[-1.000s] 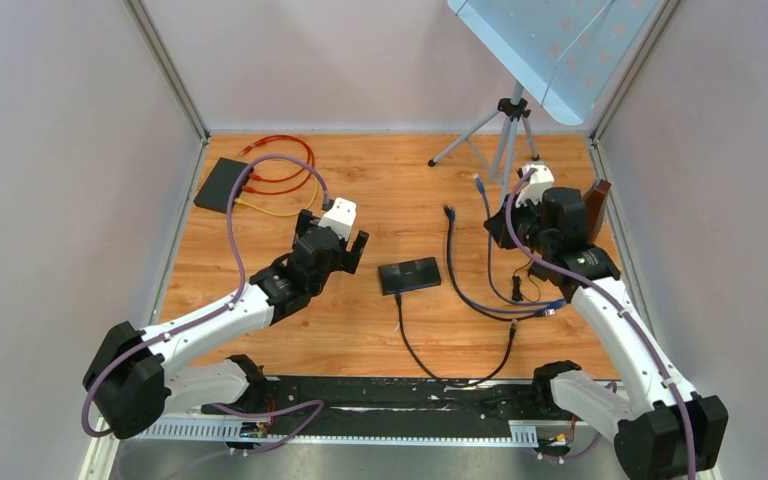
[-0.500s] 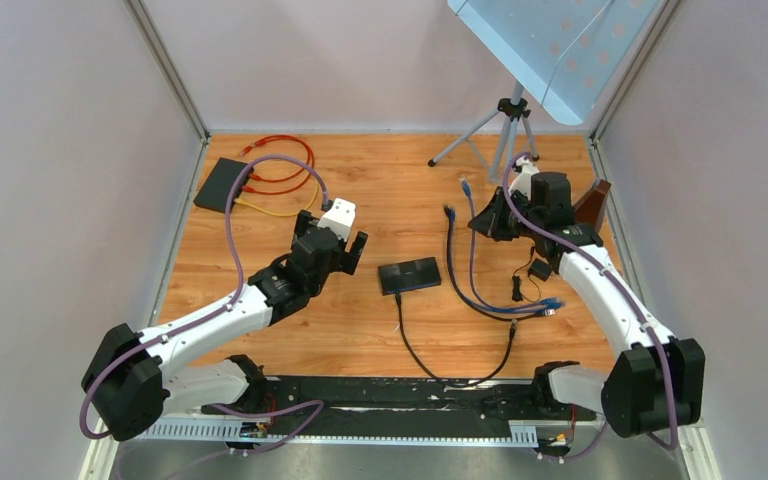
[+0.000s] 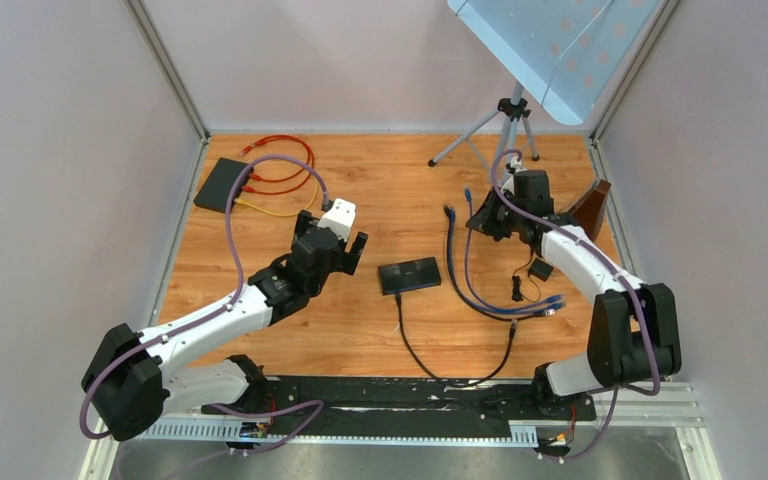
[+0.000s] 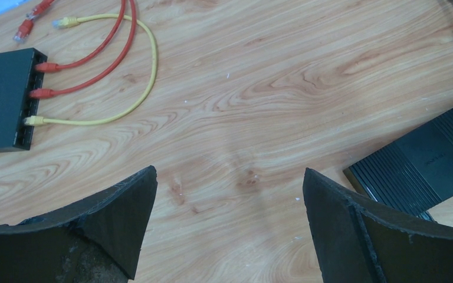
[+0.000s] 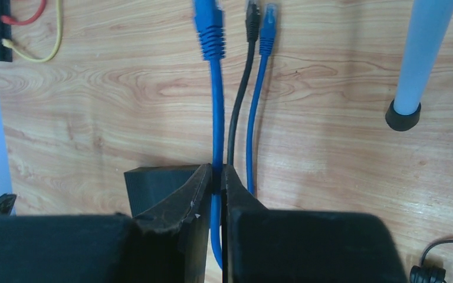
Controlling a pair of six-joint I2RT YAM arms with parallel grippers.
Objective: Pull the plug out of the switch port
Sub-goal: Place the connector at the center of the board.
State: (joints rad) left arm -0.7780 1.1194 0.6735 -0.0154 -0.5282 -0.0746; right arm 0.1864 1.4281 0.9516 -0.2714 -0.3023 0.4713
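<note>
The black switch (image 3: 222, 183) lies at the far left of the table, and two red plugs (image 4: 46, 66) and a yellow plug (image 4: 32, 120) sit in its ports (image 4: 28, 100). My left gripper (image 3: 345, 252) hovers open over bare wood (image 4: 230, 172), well to the right of the switch. My right gripper (image 3: 487, 221) is on the right side, with its jaws pinched on a blue cable (image 5: 216, 130). That cable's plug (image 5: 208, 17) is held up in the air ahead of the fingertips (image 5: 218, 174). A black plug (image 5: 251, 12) and a second blue plug (image 5: 268, 16) lie on the wood below it.
A flat ribbed black box (image 3: 409, 273) with a black lead sits mid-table. It also shows beside my left gripper's right finger (image 4: 430, 165). A tripod (image 3: 505, 130) stands at the back right, one foot (image 5: 402, 115) near the loose cables. A small black adapter (image 3: 538, 270) lies near my right arm.
My right arm has moved down and slightly left, carrying the blue cable with it. The left arm has not moved.
</note>
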